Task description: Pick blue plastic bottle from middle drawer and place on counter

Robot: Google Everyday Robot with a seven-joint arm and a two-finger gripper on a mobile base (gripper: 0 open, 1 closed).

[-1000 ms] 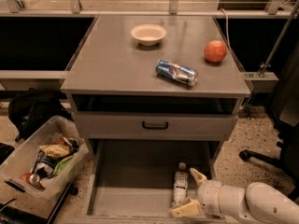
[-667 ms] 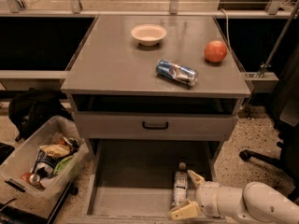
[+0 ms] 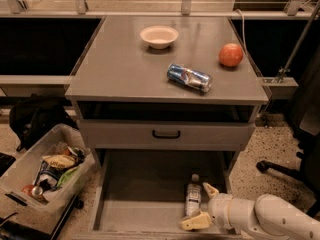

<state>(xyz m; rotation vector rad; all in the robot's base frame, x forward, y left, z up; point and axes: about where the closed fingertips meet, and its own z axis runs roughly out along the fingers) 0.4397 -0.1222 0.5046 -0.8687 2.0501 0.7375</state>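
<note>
- a white bowl [image 3: 159, 36] was seen upright at the back.
- a dented blue can [image 3: 189, 77] was laid on its side between the bowl and a red apple [image 3: 230, 55], apart from both.
- a clear bin [image 3: 17, 174] of wrappers was set on the speckled floor [image 3: 260, 149] at the left, with a black bag [image 3: 35, 121] behind it.
- the gripper [image 3: 201, 205] was seen low, right of centre.
</note>
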